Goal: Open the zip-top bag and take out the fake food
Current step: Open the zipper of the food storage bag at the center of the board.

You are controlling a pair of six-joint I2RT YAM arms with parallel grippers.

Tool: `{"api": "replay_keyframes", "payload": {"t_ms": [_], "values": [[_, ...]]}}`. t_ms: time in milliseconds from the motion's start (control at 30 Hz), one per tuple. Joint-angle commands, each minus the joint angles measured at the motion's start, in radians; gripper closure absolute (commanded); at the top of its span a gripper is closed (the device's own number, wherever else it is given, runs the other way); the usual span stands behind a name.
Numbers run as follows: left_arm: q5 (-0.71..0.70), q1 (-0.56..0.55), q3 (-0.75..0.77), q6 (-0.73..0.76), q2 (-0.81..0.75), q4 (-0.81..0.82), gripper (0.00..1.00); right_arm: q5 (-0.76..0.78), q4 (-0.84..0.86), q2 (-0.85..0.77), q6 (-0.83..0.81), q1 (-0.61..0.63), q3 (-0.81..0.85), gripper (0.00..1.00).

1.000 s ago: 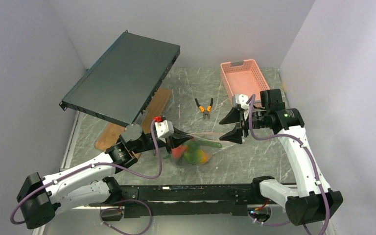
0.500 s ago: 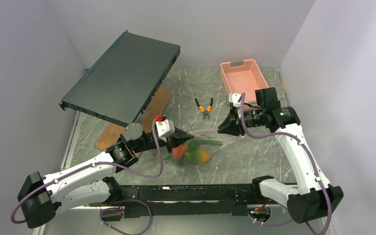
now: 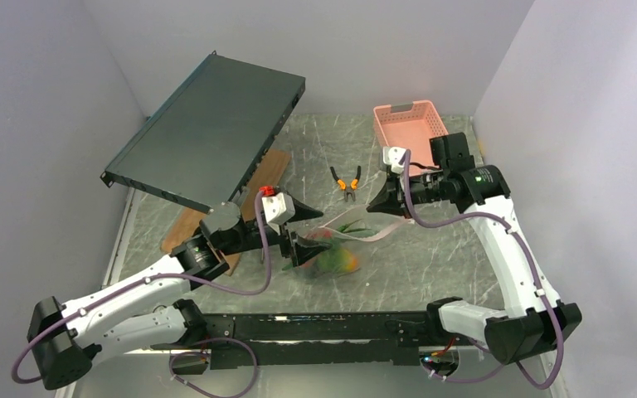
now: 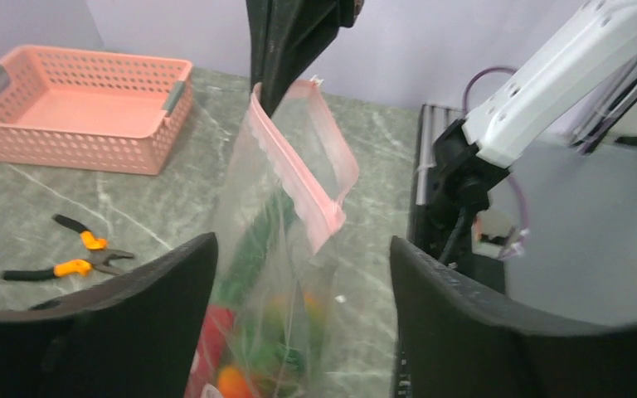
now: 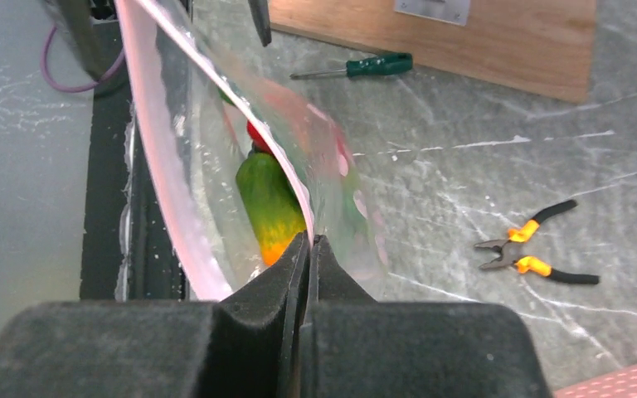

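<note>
At mid-counter (image 3: 431, 274), zip-top bag (image 3: 350, 239) slung mouth-up, fake food (image 3: 336, 261) heaped in its low end. Pink zip strip pinched between closed jaws of right gripper (image 5: 308, 240). Left gripper (image 3: 311, 232) jaws spread wide, either side of bag, gripping nothing. Beyond, orange-handled pliers (image 3: 347, 182), pink basket (image 3: 410, 133).
</note>
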Motion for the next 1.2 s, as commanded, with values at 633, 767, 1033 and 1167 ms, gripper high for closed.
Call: {"api": "replay_keyframes", "payload": {"t_ms": [633,767,1033,1167], "values": [[-0.050,0.081,0.801,-0.190,0.397,-0.761,0.01,-0.057,0.017,0.016,-0.008,0.009,0.059,1.00],[-0.003,0.079,0.886,-0.154,0.497,-0.826,0.05,-0.058,0.021,0.011,-0.005,0.009,0.052,1.00],[-0.015,0.064,0.971,-0.080,0.596,-0.921,0.16,-0.054,0.038,0.000,0.005,0.005,0.032,1.00],[0.005,0.046,1.018,-0.049,0.637,-0.970,0.22,-0.053,0.041,0.005,0.011,0.002,0.034,1.00]]}}
